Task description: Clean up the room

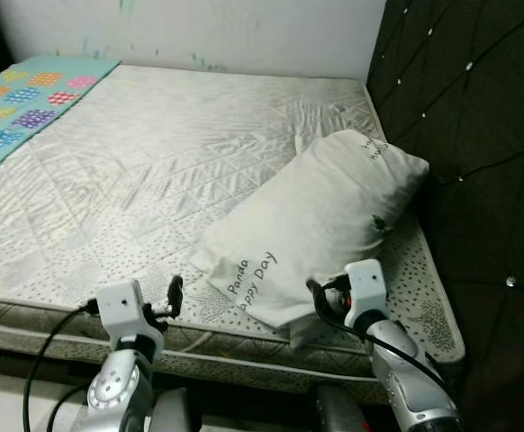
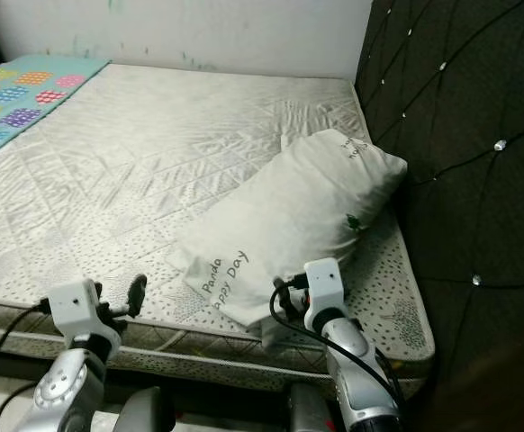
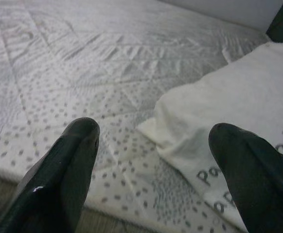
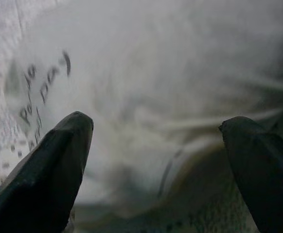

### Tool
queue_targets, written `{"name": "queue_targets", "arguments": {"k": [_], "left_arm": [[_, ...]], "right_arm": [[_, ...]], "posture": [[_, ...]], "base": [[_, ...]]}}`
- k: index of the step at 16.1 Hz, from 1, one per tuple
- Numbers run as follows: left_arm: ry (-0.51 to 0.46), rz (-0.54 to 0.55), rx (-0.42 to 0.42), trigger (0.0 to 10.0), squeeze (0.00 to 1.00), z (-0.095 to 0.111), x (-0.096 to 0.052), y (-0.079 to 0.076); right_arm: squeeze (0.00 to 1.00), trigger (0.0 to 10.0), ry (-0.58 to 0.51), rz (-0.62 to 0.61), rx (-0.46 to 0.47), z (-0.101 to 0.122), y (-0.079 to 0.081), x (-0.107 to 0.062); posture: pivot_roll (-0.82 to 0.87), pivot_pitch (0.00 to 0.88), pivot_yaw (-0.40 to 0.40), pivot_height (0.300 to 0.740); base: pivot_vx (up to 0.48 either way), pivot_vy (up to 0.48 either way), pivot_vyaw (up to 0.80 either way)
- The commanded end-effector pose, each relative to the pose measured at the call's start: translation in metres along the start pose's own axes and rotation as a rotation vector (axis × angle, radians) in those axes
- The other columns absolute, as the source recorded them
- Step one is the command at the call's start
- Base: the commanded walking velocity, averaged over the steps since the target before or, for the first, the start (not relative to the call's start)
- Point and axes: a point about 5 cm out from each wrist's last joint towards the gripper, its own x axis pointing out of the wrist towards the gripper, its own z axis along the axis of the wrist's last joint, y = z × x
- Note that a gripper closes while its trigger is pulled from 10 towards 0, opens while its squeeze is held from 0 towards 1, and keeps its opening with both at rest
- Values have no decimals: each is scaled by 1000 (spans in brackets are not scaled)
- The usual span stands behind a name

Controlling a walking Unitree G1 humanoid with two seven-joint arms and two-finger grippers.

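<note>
A white pillow (image 1: 320, 220) printed "Panda Happy Day" lies slanted on the right part of the grey quilted mattress (image 1: 154, 171), close to the headboard. My right gripper (image 1: 320, 303) is at the pillow's near corner, over the bed's front edge. In the right wrist view its fingers (image 4: 59, 160) stand apart, open, with the pillow fabric (image 4: 146, 73) close in front and nothing between them. My left gripper (image 1: 174, 297) is open and hovers at the mattress edge, left of the pillow. The left wrist view has the pillow's corner (image 3: 180, 116) just ahead of that gripper (image 3: 153, 133).
A dark tufted headboard (image 1: 478, 135) with shiny studs rises along the right side. A turquoise blanket (image 1: 19, 99) with coloured patches covers the mattress's far left. A white wall (image 1: 199, 31) runs behind the bed. The mattress's front edge (image 1: 244, 355) is just below my grippers.
</note>
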Motion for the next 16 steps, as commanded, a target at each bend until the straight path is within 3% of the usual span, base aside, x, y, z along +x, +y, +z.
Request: {"name": "queue_targets", "arguments": {"k": [1,4,7,10,14,16], "left_arm": [[1,6,9,10000,0,3,-2,1],[57,-16,-8,10000,0,-3,-7,0],[117,-115,-52,10000,0,-7,-7,-12],[145,-176,-7,10000,0,-7,-8,-19],[156,-176,-11,10000,0,-7,-8,-17],[165,-175,-4,10000,0,-6,-9,-15]], "right_arm": [[0,10000,46,-18,-4,2,-3,5],[0,10000,124,4,30,0,2,11],[0,10000,176,-11,101,-1,11,14],[0,10000,246,-27,168,-9,20,12],[0,10000,266,-127,206,-9,24,15],[0,10000,213,-249,192,4,16,18]], "posture": [[-36,0,-21,607],[-38,0,-13,607],[-41,0,-6,607],[-41,0,1,607],[-27,0,3,607],[-19,0,2,607]], "base": [[0,0,0],[0,0,0],[0,0,0],[0,0,0],[0,0,0],[0,0,0]]}}
